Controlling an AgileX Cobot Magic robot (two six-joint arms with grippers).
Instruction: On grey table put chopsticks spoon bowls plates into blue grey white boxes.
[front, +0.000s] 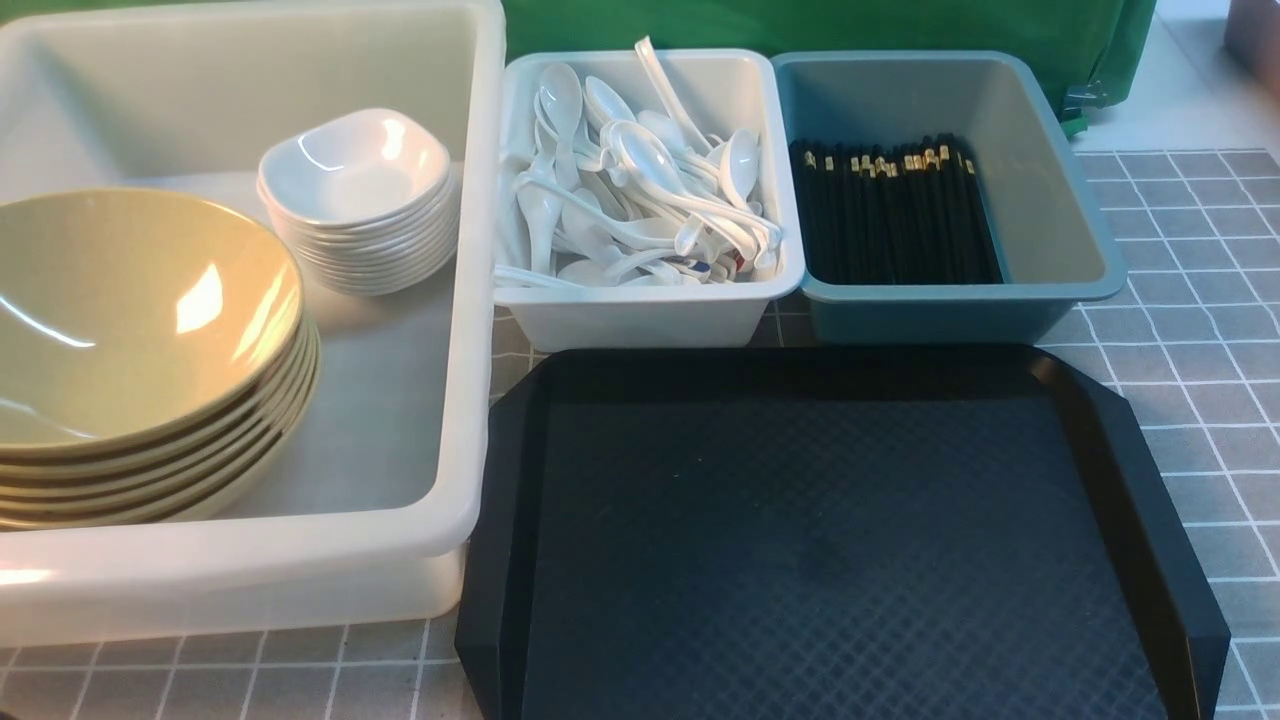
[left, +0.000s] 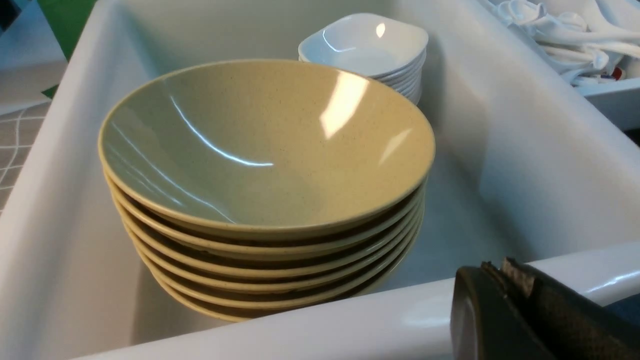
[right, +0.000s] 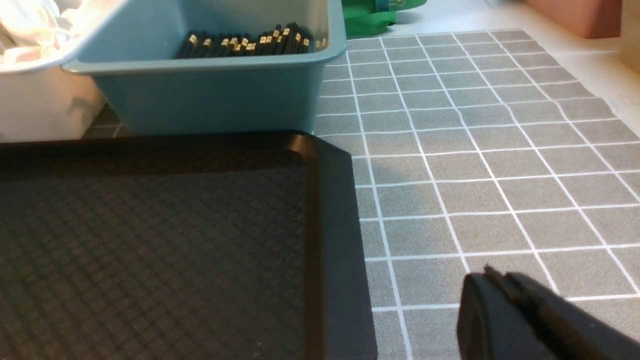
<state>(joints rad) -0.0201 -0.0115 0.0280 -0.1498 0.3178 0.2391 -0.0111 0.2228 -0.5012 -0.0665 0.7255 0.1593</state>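
Several olive-yellow bowls (front: 130, 320) are stacked in the large milky white box (front: 470, 300), beside a stack of small white plates (front: 355, 170). Both stacks show in the left wrist view: bowls (left: 265, 145), plates (left: 365, 42). White spoons (front: 630, 190) fill the small white box (front: 640, 315). Black chopsticks (front: 890, 210) lie in the blue-grey box (front: 940, 310); they also show in the right wrist view (right: 250, 42). My left gripper (left: 497, 270) is shut and empty, just outside the large box's near rim (left: 350, 315). My right gripper (right: 492, 277) is nearly shut over the grey table (right: 475, 165).
A black octagonal tray (front: 830, 540) lies in front of the two small boxes; its corner shows in the right wrist view (right: 325, 160). Green cloth (front: 800, 25) hangs behind the boxes. Neither gripper shows in the front view.
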